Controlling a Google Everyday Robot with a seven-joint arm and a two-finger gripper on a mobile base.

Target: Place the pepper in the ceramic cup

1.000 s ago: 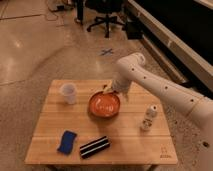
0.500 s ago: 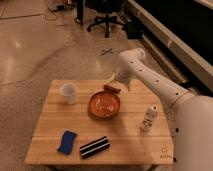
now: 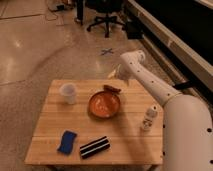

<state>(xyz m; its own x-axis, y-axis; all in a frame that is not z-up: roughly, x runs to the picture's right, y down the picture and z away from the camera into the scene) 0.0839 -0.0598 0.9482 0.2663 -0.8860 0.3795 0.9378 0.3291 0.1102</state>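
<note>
I saw that the gripper (image 3: 116, 73) had moved away from the orange bowl (image 3: 104, 105) and now hung over the far edge of the wooden table (image 3: 131, 141), a little above the centre of the frame. Its fingers were spread wide and held nothing. The pepper (image 3: 112, 89) had stayed at the far rim of the bowl. The ceramic cup (image 3: 68, 93) stood unmoved, left of the bowl.
</note>
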